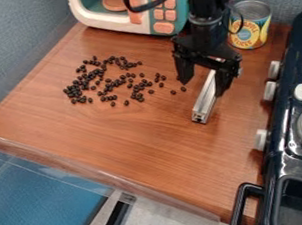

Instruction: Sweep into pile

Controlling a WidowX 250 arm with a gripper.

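Many black beans [139,96], wooden counter [116,138] — blue walls [12,37]

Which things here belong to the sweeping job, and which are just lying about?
For the job:
- scattered dark beans
- metal bar, probably the sweeper
- gripper

Just lying about:
- tin can
- toy microwave
- stove

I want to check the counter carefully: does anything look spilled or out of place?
Yes, the small dark beans look spilled: they lie loose on the wooden counter in a ragged patch, with a few strays towards the pincer. Nothing else stands out.
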